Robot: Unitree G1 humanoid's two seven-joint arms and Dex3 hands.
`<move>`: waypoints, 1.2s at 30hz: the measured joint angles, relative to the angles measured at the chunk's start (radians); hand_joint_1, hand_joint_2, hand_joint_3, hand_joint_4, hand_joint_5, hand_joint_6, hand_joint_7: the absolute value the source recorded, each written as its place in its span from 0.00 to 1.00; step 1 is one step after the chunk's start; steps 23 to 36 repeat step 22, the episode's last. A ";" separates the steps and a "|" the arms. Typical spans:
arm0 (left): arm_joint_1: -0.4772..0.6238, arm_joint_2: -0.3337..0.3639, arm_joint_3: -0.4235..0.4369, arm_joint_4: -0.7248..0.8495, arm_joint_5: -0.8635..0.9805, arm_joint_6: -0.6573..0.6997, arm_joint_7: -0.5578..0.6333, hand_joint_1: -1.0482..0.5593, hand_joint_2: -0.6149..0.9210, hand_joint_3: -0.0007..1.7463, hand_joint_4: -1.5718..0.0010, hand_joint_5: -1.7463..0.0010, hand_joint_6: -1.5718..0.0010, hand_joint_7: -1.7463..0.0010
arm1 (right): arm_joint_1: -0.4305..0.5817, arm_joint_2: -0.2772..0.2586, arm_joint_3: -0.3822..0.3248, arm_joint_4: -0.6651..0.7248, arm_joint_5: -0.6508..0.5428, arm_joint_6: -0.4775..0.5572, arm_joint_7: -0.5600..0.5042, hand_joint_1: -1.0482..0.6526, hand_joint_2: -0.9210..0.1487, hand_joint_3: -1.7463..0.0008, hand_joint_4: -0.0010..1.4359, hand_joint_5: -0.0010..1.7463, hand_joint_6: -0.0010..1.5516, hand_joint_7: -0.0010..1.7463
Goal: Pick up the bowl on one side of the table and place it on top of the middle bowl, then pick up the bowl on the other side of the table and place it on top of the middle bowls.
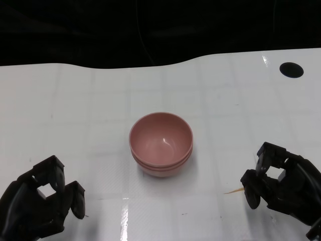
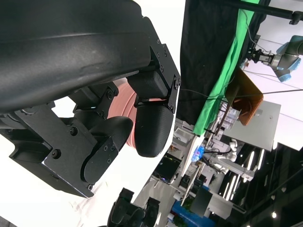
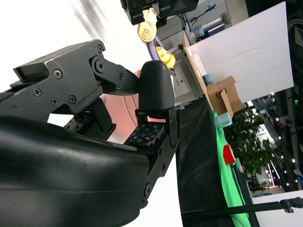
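A stack of pink bowls [image 1: 161, 143] stands nested in the middle of the white table [image 1: 75, 100], with several rims showing at its side. My left hand [image 1: 42, 201] rests at the near left and holds nothing, its fingers loosely bent and apart. At the near right, my right hand [image 1: 281, 183] is just as empty, fingers bent and apart. Both hands are well clear of the stack. Between my left fingers the left wrist view shows a strip of the pink bowls [image 2: 124, 101]. The right wrist view shows the pink bowls [image 3: 124, 116] behind my right fingers.
A round black hole [image 1: 291, 70] lies in the table's far right corner. A thin tan sliver [image 1: 233, 191] lies on the table just left of my right hand. A dark backdrop [image 1: 150, 30] runs behind the table's curved far edge.
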State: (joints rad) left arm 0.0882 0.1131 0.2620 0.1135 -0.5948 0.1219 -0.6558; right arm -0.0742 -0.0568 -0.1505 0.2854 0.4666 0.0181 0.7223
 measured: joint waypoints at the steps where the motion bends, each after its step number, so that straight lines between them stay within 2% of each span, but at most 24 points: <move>1: 0.000 0.000 0.000 0.000 0.000 0.000 0.000 0.63 0.62 0.87 0.42 0.00 0.47 0.00 | 0.000 0.000 0.000 0.000 0.000 0.000 0.000 0.55 0.26 0.52 0.64 1.00 0.51 0.87; 19: 0.022 -0.003 0.000 -0.007 0.007 -0.010 0.000 0.62 0.61 0.88 0.41 0.00 0.47 0.00 | 0.001 0.001 -0.001 0.000 0.009 0.001 0.005 0.55 0.26 0.49 0.64 1.00 0.51 0.86; 22: 0.026 -0.004 0.000 -0.009 0.007 -0.012 0.000 0.62 0.63 0.83 0.41 0.00 0.47 0.00 | 0.001 0.001 -0.001 0.000 0.009 0.001 0.008 0.55 0.27 0.49 0.64 1.00 0.52 0.86; 36: 0.026 -0.004 0.000 -0.009 0.007 -0.012 0.000 0.62 0.63 0.83 0.41 0.00 0.47 0.00 | 0.001 0.001 -0.001 0.000 0.009 0.001 0.008 0.55 0.27 0.49 0.64 1.00 0.52 0.86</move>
